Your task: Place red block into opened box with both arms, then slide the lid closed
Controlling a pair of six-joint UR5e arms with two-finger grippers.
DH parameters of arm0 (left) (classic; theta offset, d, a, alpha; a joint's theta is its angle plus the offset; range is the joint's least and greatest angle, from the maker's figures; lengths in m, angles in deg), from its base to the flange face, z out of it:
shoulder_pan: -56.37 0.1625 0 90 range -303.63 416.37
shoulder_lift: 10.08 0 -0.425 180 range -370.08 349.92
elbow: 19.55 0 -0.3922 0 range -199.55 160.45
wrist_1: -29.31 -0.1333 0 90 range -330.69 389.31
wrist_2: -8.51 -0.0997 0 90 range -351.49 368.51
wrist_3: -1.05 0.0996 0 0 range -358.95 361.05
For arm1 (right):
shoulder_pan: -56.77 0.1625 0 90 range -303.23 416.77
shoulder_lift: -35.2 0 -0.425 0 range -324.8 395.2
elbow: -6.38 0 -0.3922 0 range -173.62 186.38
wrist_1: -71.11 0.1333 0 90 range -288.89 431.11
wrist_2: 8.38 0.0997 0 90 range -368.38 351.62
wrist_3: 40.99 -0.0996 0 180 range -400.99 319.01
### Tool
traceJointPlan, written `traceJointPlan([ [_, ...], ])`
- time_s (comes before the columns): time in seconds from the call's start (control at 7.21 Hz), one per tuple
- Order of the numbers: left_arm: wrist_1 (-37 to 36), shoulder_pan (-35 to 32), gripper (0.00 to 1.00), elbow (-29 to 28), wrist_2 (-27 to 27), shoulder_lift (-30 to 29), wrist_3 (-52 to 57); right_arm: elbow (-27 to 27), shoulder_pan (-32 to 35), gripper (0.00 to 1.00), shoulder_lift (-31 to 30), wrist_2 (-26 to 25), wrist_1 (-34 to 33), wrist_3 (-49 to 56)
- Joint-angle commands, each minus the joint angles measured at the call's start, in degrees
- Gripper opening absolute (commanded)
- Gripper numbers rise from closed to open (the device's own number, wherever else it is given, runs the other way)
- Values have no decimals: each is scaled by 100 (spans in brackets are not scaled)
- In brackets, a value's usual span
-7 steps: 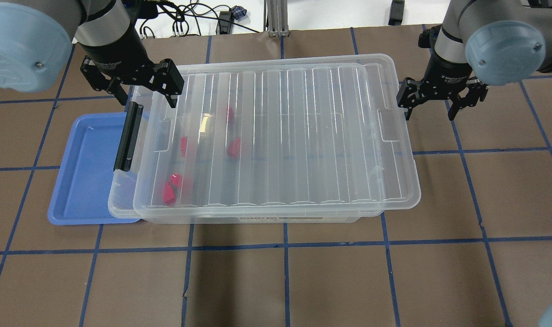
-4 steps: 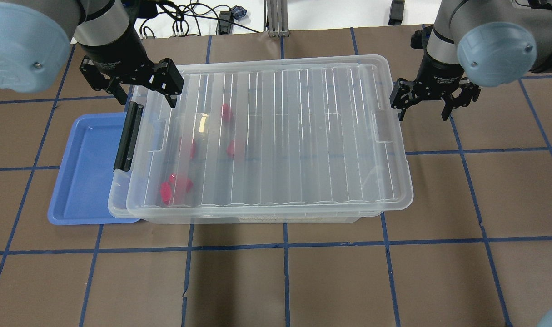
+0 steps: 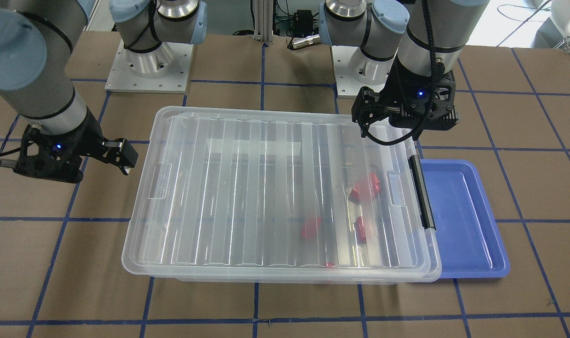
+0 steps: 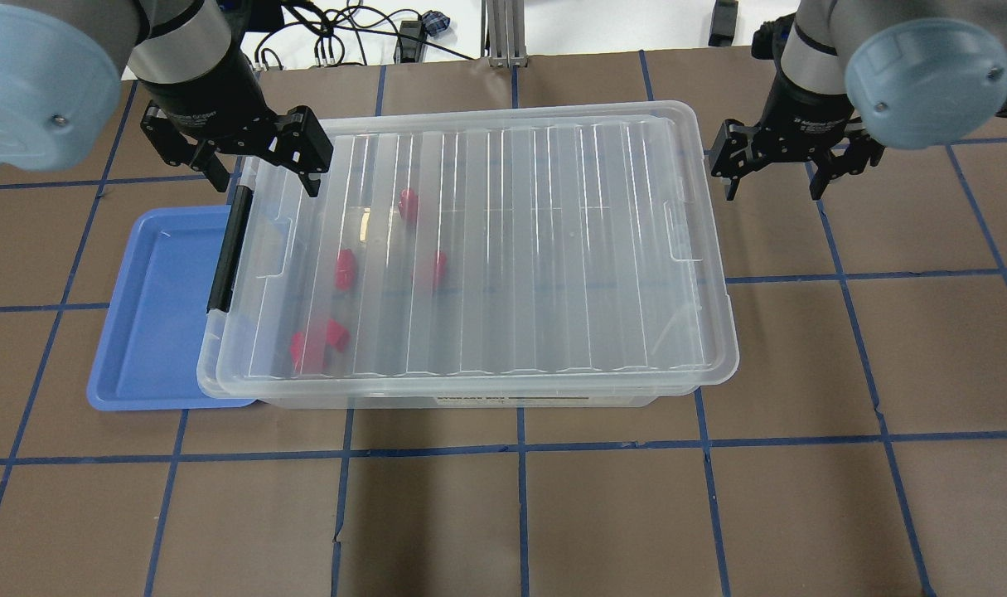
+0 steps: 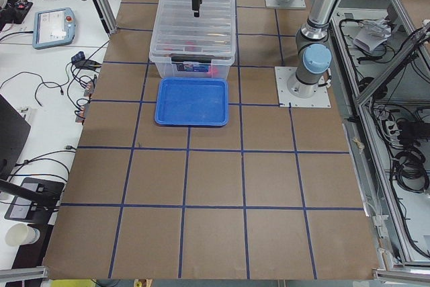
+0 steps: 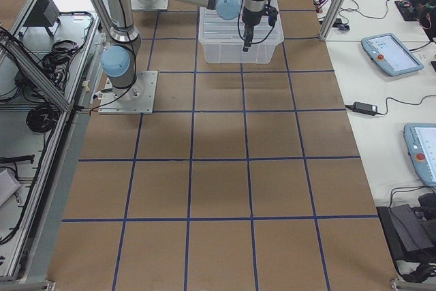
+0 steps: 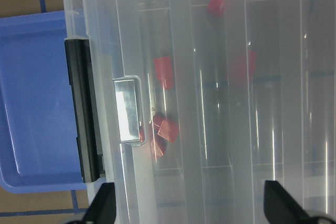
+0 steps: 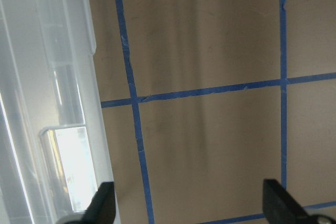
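The clear box [image 4: 207,375] sits mid-table, its black bar [image 4: 228,250] at the end by the blue tray. Several red blocks [image 4: 346,267] lie inside near that end and show through the ribbed clear lid [image 4: 553,249], which rests on top and covers nearly the whole box. A thin strip of box rim [image 3: 437,263] still shows past the lid at the bar end. My left gripper [image 4: 264,178] hangs open over the bar-end corner, holding nothing. My right gripper [image 4: 772,189] is open beside the lid's opposite short end [image 8: 79,77]; whether a finger touches it is unclear.
A blue tray [image 4: 151,315] lies flat against the box's bar end, with nothing on it. Brown table with a blue tape grid surrounds the box. Cables and a metal post [image 4: 503,33] sit at the far edge.
The lid has slid left toward the black bar, covering more of the box. My right gripper has moved left with it. The left gripper has barely shifted.
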Motion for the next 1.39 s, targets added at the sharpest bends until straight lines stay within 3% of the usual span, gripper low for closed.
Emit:
traceJointPlan([
  [0.0,0,0,100,0,-3,-12,7,105,69,100,-484,-8,183,-772],
  [0.42,0,0,100,0,6,-21,-2,123,246,100,-775,352,395,-729],
  [1.25,0,0,100,0,6,-38,-2,131,237,100,-846,361,457,-624],
])
